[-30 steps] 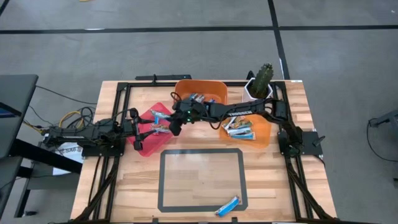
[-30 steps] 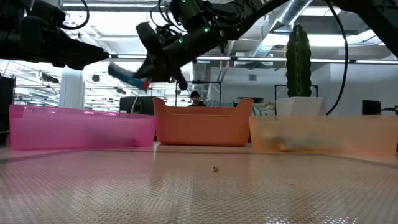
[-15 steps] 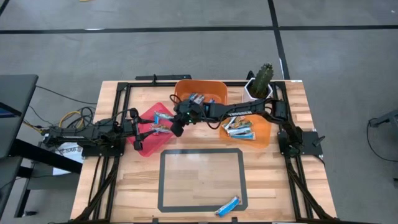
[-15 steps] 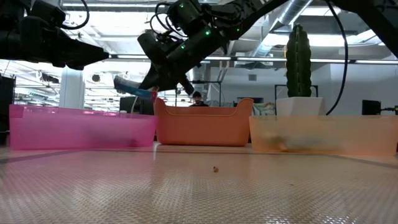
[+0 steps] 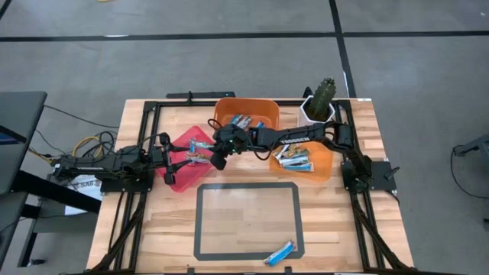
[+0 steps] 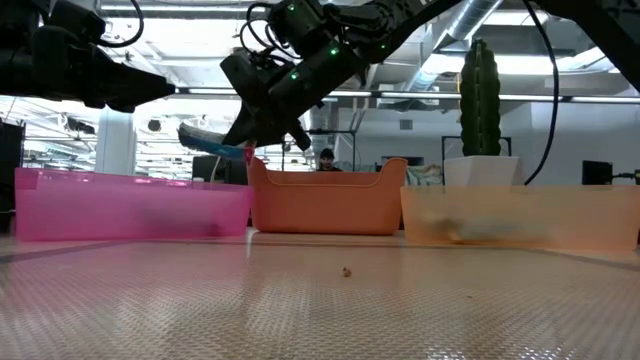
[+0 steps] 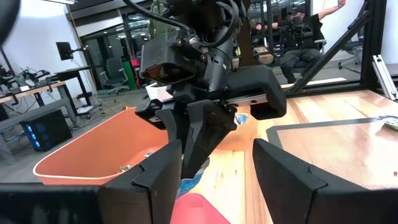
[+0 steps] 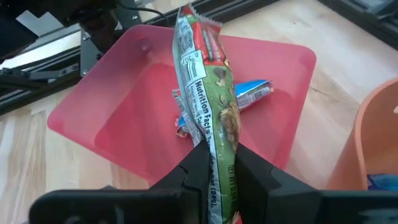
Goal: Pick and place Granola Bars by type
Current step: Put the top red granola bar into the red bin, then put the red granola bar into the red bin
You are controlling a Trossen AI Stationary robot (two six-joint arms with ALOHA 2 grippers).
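My right gripper (image 8: 216,163) reaches across the table and hangs over the pink bin (image 8: 118,118), shut on a granola bar (image 8: 208,93) in a green, red and brown wrapper. A blue and white bar (image 8: 252,93) lies on the pink bin's floor. The low view shows the held bar (image 6: 212,140) sticking out beyond my right gripper (image 6: 255,128). My left gripper (image 7: 216,154) is open at the pink bin's left side (image 5: 172,164) and touches nothing. Several blue and silvery bars lie in the pale orange bin (image 5: 306,160). My right gripper pinches the green, red and brown bar between its two fingers (image 8: 193,165) at one end of the wrapper (image 8: 216,149). The fingers slant down from the table's right. The bar runs on past them and hangs clear above the pink bin's floor.
A deeper orange bin (image 5: 246,114) with a few bars stands behind the pink one. A cactus in a white pot (image 5: 321,99) is at the far right. A black tape rectangle (image 5: 248,221) marks the table's middle, and one blue bar (image 5: 280,253) lies at its near edge.
My right gripper has sunk a little toward the pink bin with the bar. The bar's free end stood higher a second ago and now lies lower and flatter. The left arm has kept still.
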